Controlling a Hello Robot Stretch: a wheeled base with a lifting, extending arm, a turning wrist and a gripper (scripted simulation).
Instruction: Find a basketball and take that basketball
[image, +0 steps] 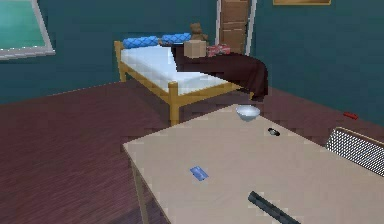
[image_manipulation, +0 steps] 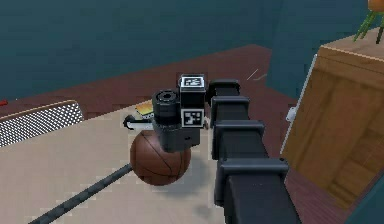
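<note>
A brown-orange basketball (image_manipulation: 158, 160) sits on the light wooden table (image_manipulation: 60, 175) in the arm side view. The dark arm (image_manipulation: 245, 150) reaches up from the bottom edge, with white marker squares at its end. The gripper (image_manipulation: 162, 132) is right at the top of the ball. Because the ball lies at the gripper on the tabletop, I cannot tell whether the gripper holds anything.
The table (image: 260, 165) carries a white bowl (image: 247, 113), a blue card (image: 200, 173) and a dark bat (image: 268, 205). A mesh-backed chair (image: 358, 148) stands beside it. Farther off are a bed (image: 190, 70) with a brown blanket and a door (image: 233, 22). A wooden dresser (image_manipulation: 345, 115) stands to the arm's right.
</note>
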